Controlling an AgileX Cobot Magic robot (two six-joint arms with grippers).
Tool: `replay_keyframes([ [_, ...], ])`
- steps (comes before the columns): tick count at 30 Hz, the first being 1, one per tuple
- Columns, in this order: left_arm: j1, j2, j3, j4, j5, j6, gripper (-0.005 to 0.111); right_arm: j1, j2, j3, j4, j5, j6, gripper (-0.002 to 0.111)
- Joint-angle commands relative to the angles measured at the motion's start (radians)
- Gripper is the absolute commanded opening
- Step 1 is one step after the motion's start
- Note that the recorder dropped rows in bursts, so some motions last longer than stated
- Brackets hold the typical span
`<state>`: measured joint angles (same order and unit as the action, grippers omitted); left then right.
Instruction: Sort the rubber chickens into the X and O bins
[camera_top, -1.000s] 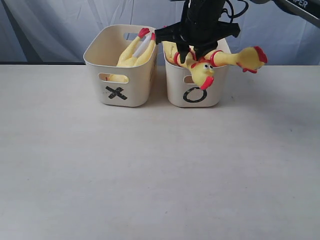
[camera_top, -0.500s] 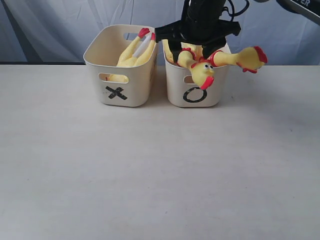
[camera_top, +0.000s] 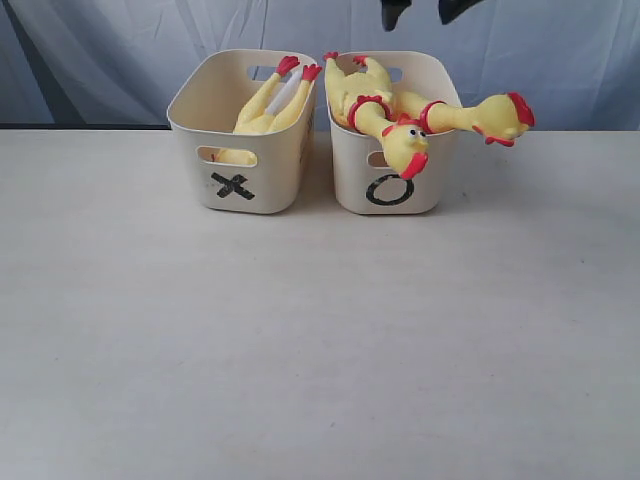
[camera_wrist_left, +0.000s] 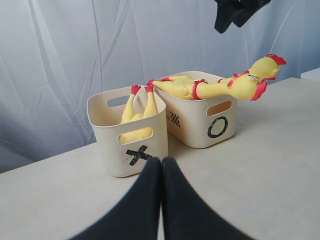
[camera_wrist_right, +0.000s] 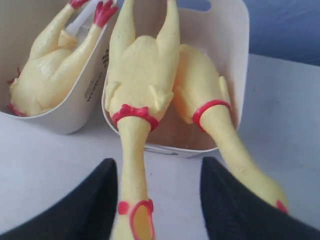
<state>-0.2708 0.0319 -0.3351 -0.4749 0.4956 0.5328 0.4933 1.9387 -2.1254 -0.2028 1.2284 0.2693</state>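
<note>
Right jaws: spread wide, holding nothing; high above the O bin, shown in the exterior view only as two dark tips at the top edge.
Left jaws: pressed together with no gap, nothing between them; high over the counter, with both bins ahead and well apart.
Front-draped rubber chicken: straight below the right jaws and clear of them; body inside the O bin, feet toward the back wall, neck over the front rim in line with the gap between the jaws, head hanging outside the front wall just above the black O.
Side-draped rubber chicken: below the right jaws, on the side away from the X bin; body in the O bin against the front-draped one, neck and head out past the rim, in the air over the counter; in the right wrist view, neck passing beneath one jaw tip, apart from it.
Third rubber chicken: in the X bin, below the right jaws and off to one side; body down inside, red feet up at the rim next to the O bin.
Bins: just beside each other on the counter; contact between the rims impossible to tell.
</note>
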Motion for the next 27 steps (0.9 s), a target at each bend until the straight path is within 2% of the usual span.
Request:
replay_keyframes([
  [1,-0.001,-0.008,0.006,-0.003,-0.003,0.002,0.0,-0.005,-0.074,0.0,-0.065,-0.007,-0.006,0.02],
  [3,-0.001,-0.008,0.006,-0.003,-0.003,0.002,0.0,-0.005,-0.106,0.002,-0.118,-0.007,-0.003,0.001],
  [4,-0.001,-0.008,0.006,-0.003,-0.003,0.002,0.0,-0.005,-0.121,0.007,-0.145,-0.007,0.01,0.0],
  [12,-0.001,-0.008,0.006,-0.003,-0.003,0.002,0.0,-0.005,-0.276,0.152,-0.296,-0.007,0.021,0.002],
  [23,-0.001,-0.008,0.006,-0.003,-0.003,0.002,0.0,-0.005,-0.601,0.528,-0.29,-0.007,0.019,0.002],
  [27,-0.001,-0.008,0.006,-0.003,-0.003,0.002,0.0,-0.005,-0.761,0.714,-0.206,-0.059,0.021,0.002],
])
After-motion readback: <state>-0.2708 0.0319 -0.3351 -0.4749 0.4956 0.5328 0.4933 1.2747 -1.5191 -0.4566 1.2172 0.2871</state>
